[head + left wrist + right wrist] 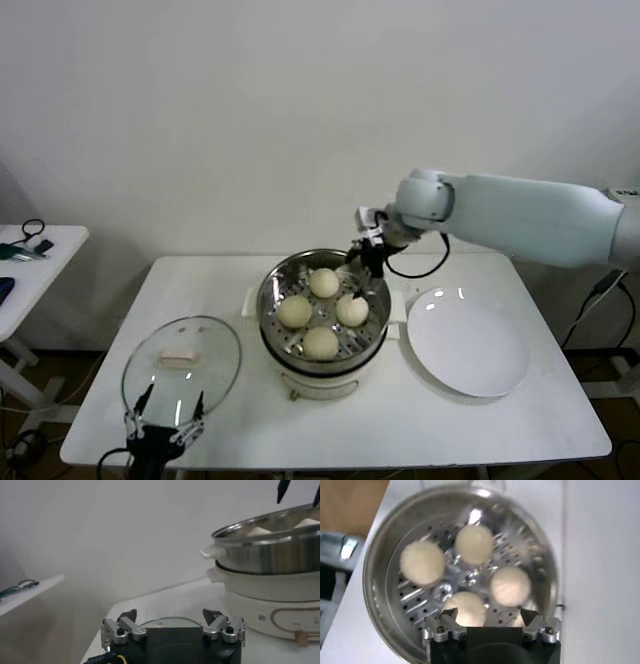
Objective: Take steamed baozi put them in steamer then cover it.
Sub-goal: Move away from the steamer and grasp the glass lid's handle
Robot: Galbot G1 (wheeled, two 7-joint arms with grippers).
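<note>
Several cream-white baozi (pixel 323 282) lie in the shiny steamer (pixel 275 285) on its white pot base (pixel 320 385) at the table's centre. My right gripper (pixel 367 270) hovers open and empty just above the steamer's far right side. In the right wrist view its gripper (pixel 489 614) is over the baozi (pixel 422 562) on the perforated floor (pixel 415 595). The glass cover (pixel 215 375) with its white handle (pixel 180 356) lies flat on the table at the front left. My left gripper (pixel 168 405) is open and empty at the cover's near edge, well above the table's front.
An empty flat white plate (pixel 468 340) lies right of the steamer. A small white side table (pixel 40 260) stands at the far left. In the left wrist view the gripper (pixel 170 616) faces the cover's rim (pixel 165 621), with the steamer (pixel 270 545) beyond.
</note>
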